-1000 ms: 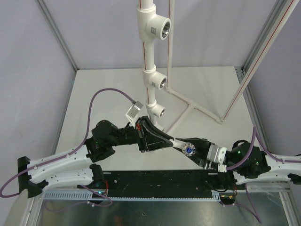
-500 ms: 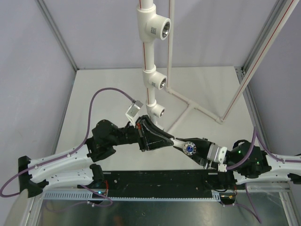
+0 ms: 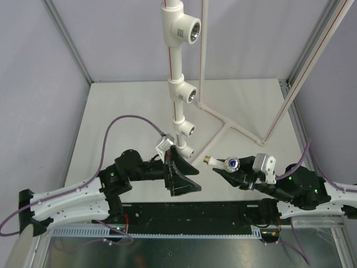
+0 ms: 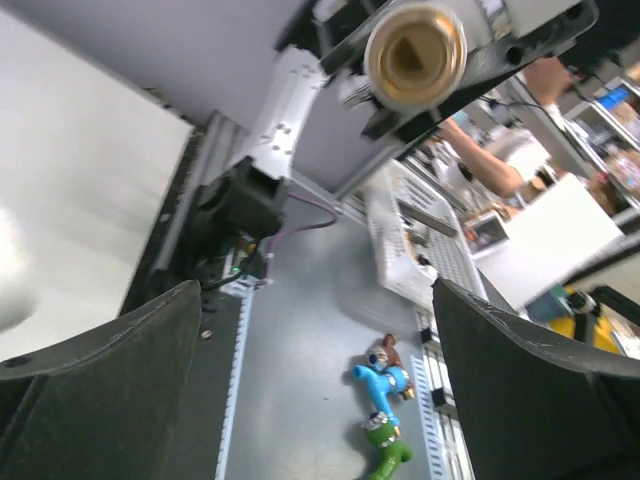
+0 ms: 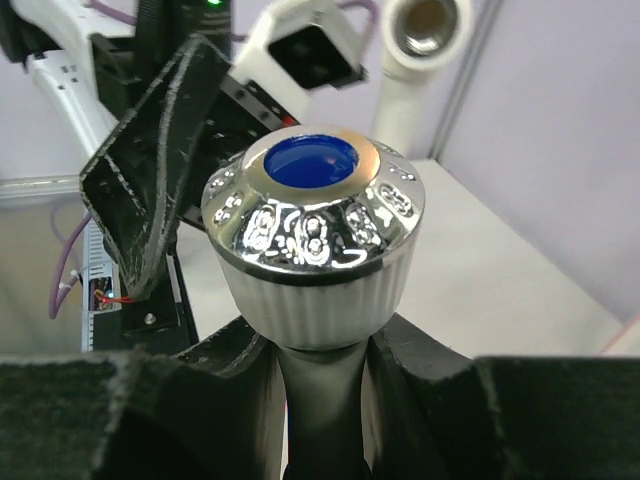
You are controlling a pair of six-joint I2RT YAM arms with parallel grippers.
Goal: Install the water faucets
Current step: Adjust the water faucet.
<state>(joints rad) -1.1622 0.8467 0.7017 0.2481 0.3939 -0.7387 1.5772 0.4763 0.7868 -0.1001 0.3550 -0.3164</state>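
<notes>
A white water faucet point(image 3: 228, 163) with a blue-centred chrome knob point(image 5: 310, 215) is clamped by its neck in my right gripper point(image 3: 226, 172), which is shut on it point(image 5: 322, 375). Its brass threaded end point(image 3: 207, 159) points left, and the left wrist view looks straight into that end point(image 4: 413, 52). My left gripper point(image 3: 192, 173) hangs wide open a short gap to the left, empty, with both dark fingers point(image 4: 100, 385) spread at the frame's sides. The lowest tee socket point(image 3: 188, 151) lies just above its upper finger.
The upright white pipe point(image 3: 177, 67) carries several tee sockets point(image 3: 191, 94). A thin pipe base point(image 3: 226, 125) lies on the table behind. A black rail point(image 3: 189, 212) runs along the near edge. Blue point(image 4: 385, 380) and green point(image 4: 388, 448) taps lie on a metal sheet.
My left gripper has opened, let go of the faucet and moved down. The right gripper, still shut on the faucet, has moved right and away with it.
</notes>
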